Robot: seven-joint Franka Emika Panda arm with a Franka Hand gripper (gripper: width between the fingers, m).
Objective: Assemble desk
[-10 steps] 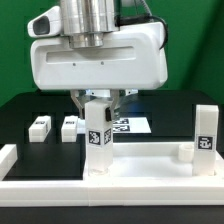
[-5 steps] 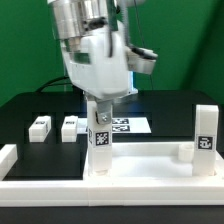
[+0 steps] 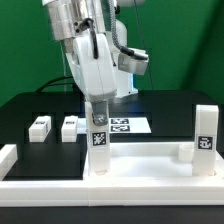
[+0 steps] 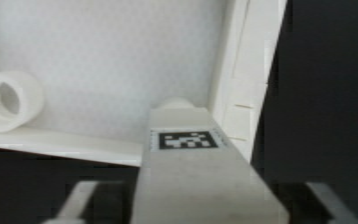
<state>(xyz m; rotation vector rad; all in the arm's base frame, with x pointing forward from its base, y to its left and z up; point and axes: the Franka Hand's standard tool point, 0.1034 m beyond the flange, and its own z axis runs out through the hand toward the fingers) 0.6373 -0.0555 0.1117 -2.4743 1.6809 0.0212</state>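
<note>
The white desk top [image 3: 150, 158] lies on the table with its raised rim up. One white tagged leg [image 3: 98, 140] stands upright at its near-left corner, and another [image 3: 205, 130] stands at the exterior view's right end. My gripper [image 3: 98, 106] hangs over the first leg with its fingers either side of the leg's top. In the wrist view the leg [image 4: 194, 165] fills the middle between my fingers [image 4: 83, 200], with a dark gap on each side, so the jaws stand open around it. The desk top's inside [image 4: 105, 60] and a round socket [image 4: 2, 100] show beyond.
Two loose white legs [image 3: 39, 127] [image 3: 69, 127] lie on the black table at the exterior view's left. The marker board [image 3: 128, 125] lies behind the gripper. White border rails [image 3: 110, 190] [image 3: 8, 156] run along the front and left.
My wrist has turned about its vertical axis, from broadside to edge-on to the camera. The leg stays upright in the same place.
</note>
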